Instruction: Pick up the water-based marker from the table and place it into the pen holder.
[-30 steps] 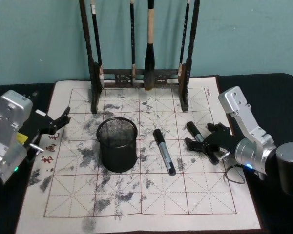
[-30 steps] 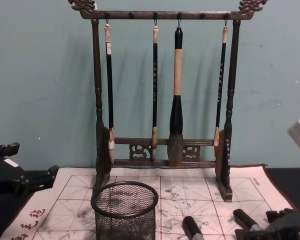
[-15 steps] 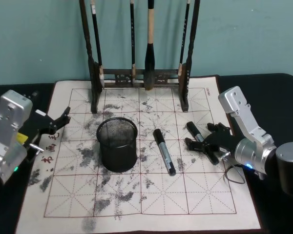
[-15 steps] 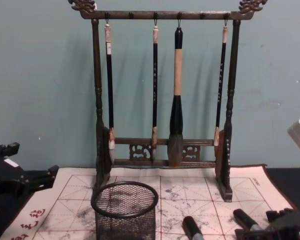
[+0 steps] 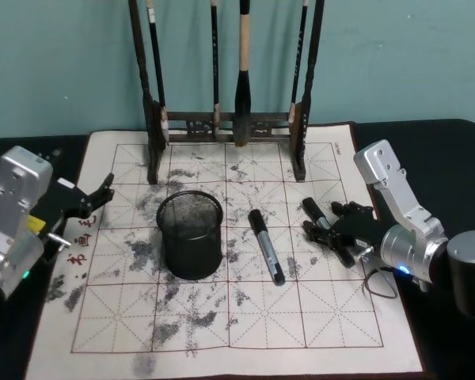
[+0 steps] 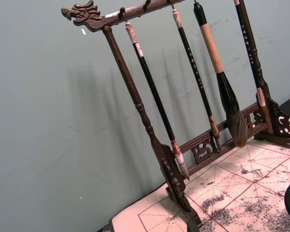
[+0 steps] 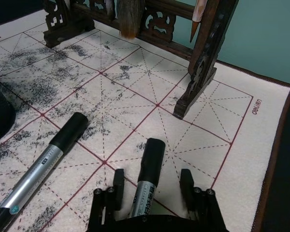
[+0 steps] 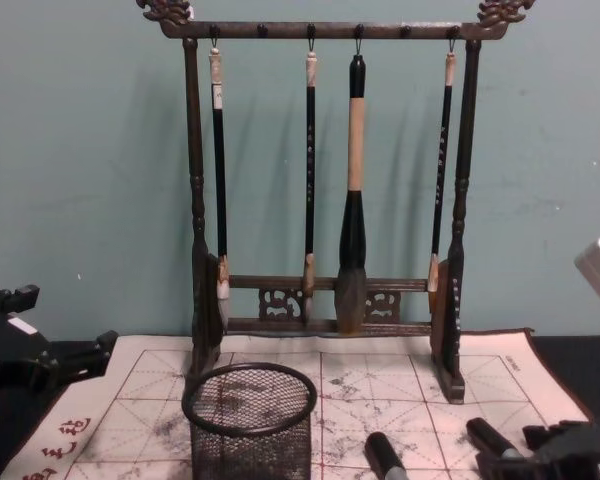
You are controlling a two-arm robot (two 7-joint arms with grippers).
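Two black-capped, grey-barrelled markers lie on the ink-stained calligraphy mat. One marker [image 5: 266, 245] [image 7: 43, 162] lies in the middle, just right of the pen holder [image 5: 190, 235] [image 8: 250, 420], a round black mesh cup standing upright. The other marker [image 5: 315, 214] [image 7: 149, 179] [image 8: 490, 437] lies farther right. My right gripper [image 5: 323, 220] [image 7: 152, 186] [image 8: 510, 452] is down at the mat, open, with one finger on each side of that marker's barrel and a gap on both sides. My left gripper [image 5: 103, 194] rests open at the mat's left edge.
A tall dark wooden brush rack [image 5: 226, 123] [image 8: 325, 200] with several hanging brushes stands at the back of the mat, its right foot [image 7: 195, 92] close beyond the straddled marker. A grey cylinder [image 5: 469, 273] of my right arm sits at the far right.
The right gripper's fingers have drawn slightly closer around the right-hand marker. The markers, the pen holder and the left arm have not moved.
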